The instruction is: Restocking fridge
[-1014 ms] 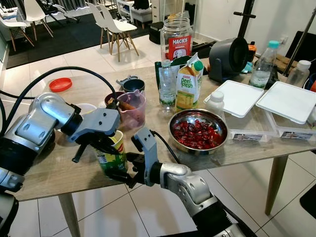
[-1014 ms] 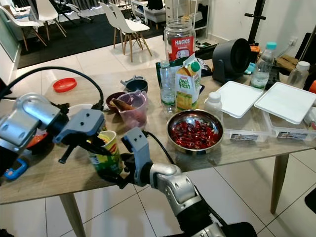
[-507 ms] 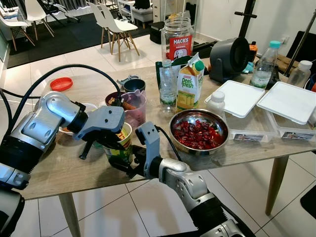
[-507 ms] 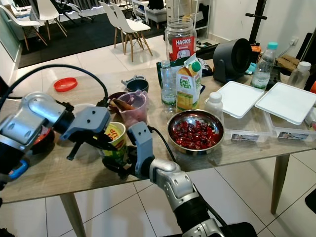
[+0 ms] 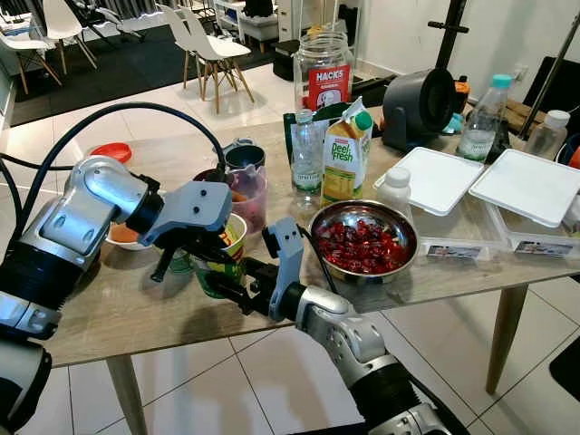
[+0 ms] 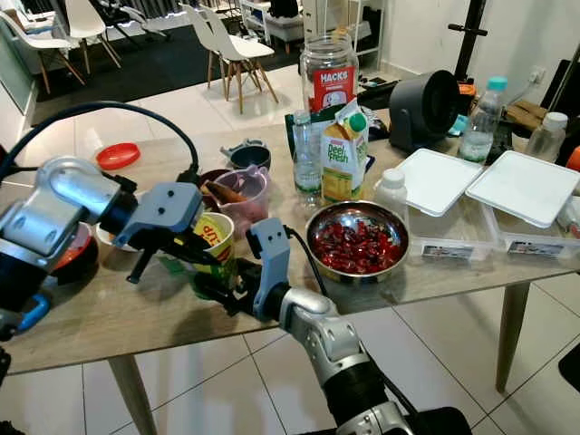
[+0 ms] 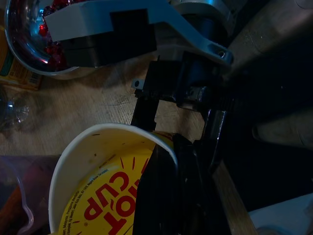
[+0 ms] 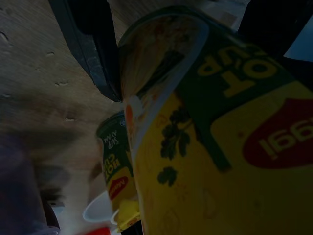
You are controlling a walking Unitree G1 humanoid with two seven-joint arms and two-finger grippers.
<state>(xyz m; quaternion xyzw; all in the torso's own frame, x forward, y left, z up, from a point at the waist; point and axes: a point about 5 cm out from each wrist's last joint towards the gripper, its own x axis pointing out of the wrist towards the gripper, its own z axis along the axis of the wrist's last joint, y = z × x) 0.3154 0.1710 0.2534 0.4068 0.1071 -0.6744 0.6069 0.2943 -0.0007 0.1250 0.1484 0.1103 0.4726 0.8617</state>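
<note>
A yellow and green noodle cup [image 5: 224,260] is tilted just above the wooden table [image 5: 109,313] near its front edge. My left gripper [image 5: 216,252] is shut on its rim; in the left wrist view one black finger [image 7: 166,196] lies over the edge of the cup [image 7: 93,196]. From the front and below, my right gripper [image 5: 225,283] is shut on the cup's lower part. Its wrist view has the cup wall [image 8: 220,147] close up beside a black finger [image 8: 83,44]. A second noodle cup [image 8: 115,166] stands on the table behind.
A steel bowl of red berries [image 5: 363,238] sits just right of the grippers. Behind are a pink jug [image 5: 249,195], a water bottle [image 5: 306,159], a juice carton [image 5: 345,154] and a big jar [image 5: 323,72]. White-lidded boxes [image 5: 530,186] fill the right end.
Both grippers have carried the noodle cup to the right and a little farther onto the table, towards the steel bowl. The cup now leans more.
</note>
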